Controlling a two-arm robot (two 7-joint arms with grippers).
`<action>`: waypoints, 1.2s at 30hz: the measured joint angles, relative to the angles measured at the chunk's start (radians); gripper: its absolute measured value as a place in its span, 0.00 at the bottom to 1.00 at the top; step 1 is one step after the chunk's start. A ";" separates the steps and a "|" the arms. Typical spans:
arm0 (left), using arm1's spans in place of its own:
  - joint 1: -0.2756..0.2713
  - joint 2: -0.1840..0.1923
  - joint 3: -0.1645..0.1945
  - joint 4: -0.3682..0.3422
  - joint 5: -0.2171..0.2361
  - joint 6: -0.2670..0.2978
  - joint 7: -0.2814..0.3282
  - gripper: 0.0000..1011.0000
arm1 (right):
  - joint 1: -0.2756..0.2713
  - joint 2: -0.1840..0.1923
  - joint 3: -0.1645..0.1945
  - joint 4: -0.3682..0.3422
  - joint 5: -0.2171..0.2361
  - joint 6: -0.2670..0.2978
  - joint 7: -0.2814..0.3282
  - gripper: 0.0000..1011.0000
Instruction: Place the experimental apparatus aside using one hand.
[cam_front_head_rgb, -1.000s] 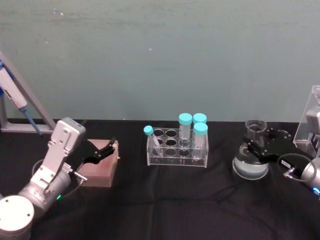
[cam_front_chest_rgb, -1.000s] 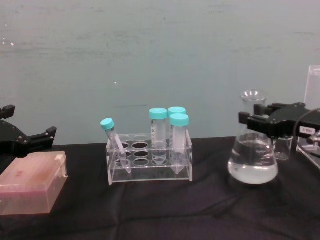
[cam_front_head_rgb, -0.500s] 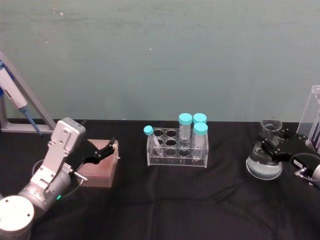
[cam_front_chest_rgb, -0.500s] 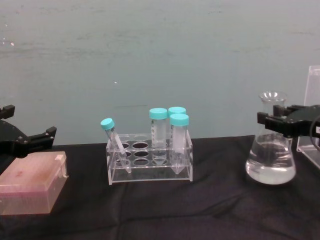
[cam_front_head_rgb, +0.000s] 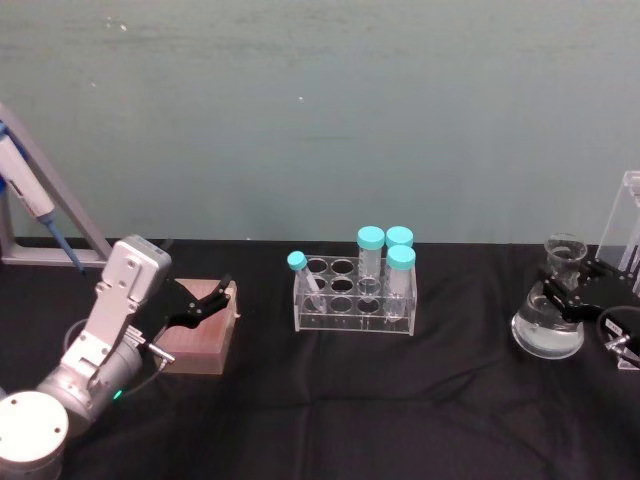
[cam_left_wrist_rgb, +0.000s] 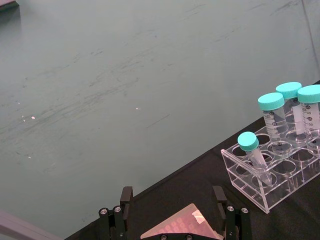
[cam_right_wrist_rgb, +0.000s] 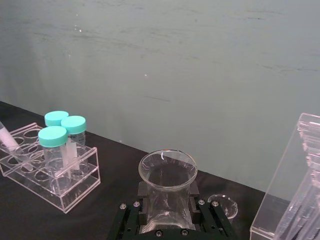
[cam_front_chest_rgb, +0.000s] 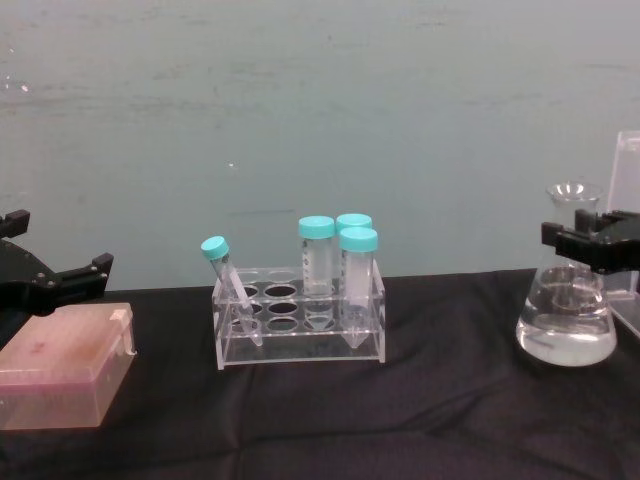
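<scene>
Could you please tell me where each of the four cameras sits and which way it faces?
Head: high up, looking down at the table; left arm over the pink box, right gripper on the flask.
Chest: low, facing across; tube rack side-on.
Left wrist: along the open left gripper toward the rack.
Right wrist: down onto the flask's neck.
All four share the rack.

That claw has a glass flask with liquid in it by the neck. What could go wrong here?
The right claw grips the conical flask only around its narrow neck, so the smooth glass might slip or tilt. The liquid could slosh, though it sits low. The tall acrylic stand and a small glass beaker are close by on that side, so carrying the flask farther could knock them.
</scene>
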 joint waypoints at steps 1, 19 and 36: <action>0.000 0.000 0.000 0.000 0.000 0.000 0.000 0.99 | -0.001 -0.001 0.004 -0.001 -0.002 0.001 -0.003 0.45; 0.000 0.000 0.000 0.000 0.000 0.000 0.000 0.99 | -0.005 -0.013 0.030 0.003 -0.017 0.013 -0.014 0.45; 0.000 0.000 0.000 0.000 0.000 0.000 0.000 0.99 | -0.002 -0.023 0.035 0.023 -0.026 0.020 -0.009 0.45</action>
